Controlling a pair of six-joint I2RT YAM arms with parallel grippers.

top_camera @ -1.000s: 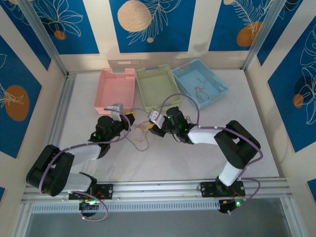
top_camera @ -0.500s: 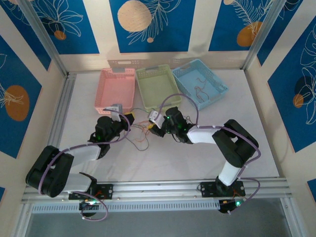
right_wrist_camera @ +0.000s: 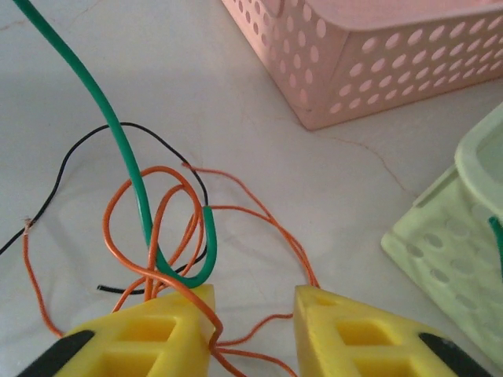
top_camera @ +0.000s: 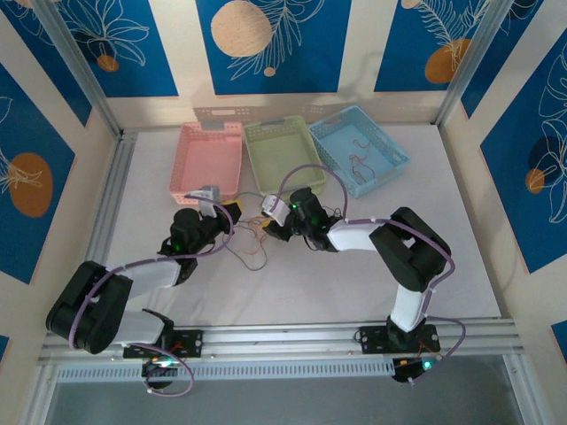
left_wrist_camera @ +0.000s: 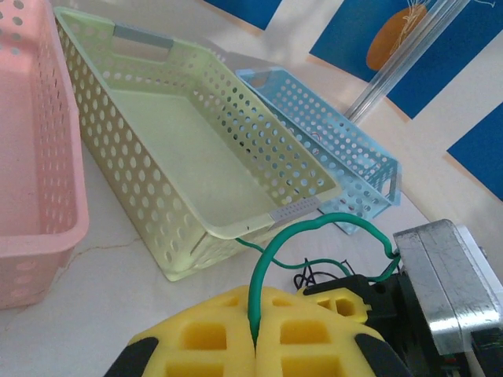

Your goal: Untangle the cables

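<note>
Left end effector (left_wrist_camera: 255, 336) is clamped shut on the green cable (left_wrist_camera: 256, 287), which loops up in front of the green basket (left_wrist_camera: 134, 188). Right end effector (right_wrist_camera: 251, 310) has its yellow pads spread apart at the knot. There, orange cables (right_wrist_camera: 157, 236) and a black cable (right_wrist_camera: 63, 165) lie tangled on the tabletop (right_wrist_camera: 259, 126) between both arms.

Matt foam fingers (right_wrist_camera: 141, 338), smooth plastic basket (left_wrist_camera: 134, 173)

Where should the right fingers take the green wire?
Probably the green wire at its U-bend, right by one finger of the open right gripper; come from the near side, straddling the bend. The left gripper pinches another stretch.
</note>
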